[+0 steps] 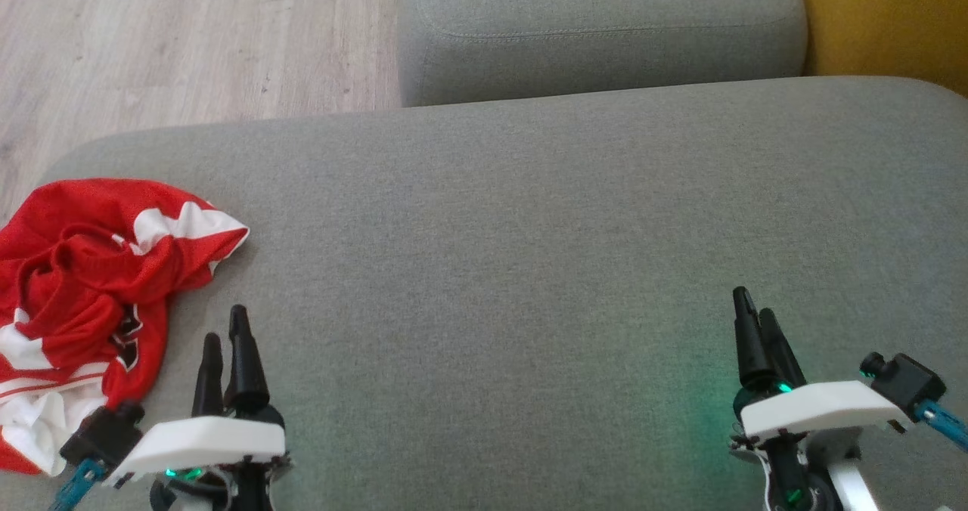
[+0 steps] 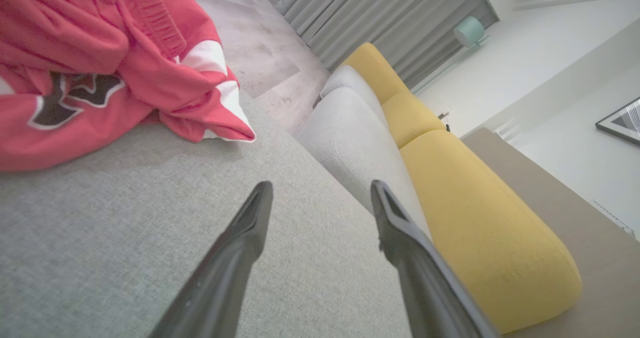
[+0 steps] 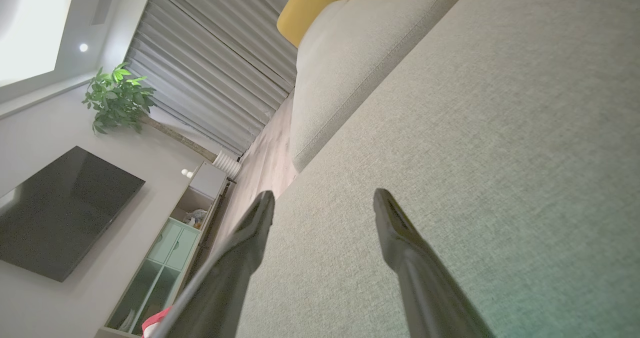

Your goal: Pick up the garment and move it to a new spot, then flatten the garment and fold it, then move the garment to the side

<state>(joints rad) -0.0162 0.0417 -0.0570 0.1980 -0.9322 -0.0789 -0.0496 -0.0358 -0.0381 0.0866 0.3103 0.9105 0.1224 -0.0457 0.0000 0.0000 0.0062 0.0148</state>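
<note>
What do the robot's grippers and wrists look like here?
The left gripper and right gripper match: two long, tapered black fingers on a white wrist shell, green lights glowing beneath. A black camera block with a blue cable sits on each wrist's outer side.

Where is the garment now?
In the head view, the red garment lies crumpled at the left edge of the grey cushion, just left of the left gripper.

No text, number or brand name is legible in any view. The red-and-white garment [image 1: 83, 269], at the left edge of the head view, bears a dark, white-edged emblem [image 2: 52, 109], seen at the upper left of the left wrist view. The emblem is creased and cannot be read as a letter or sign.
</note>
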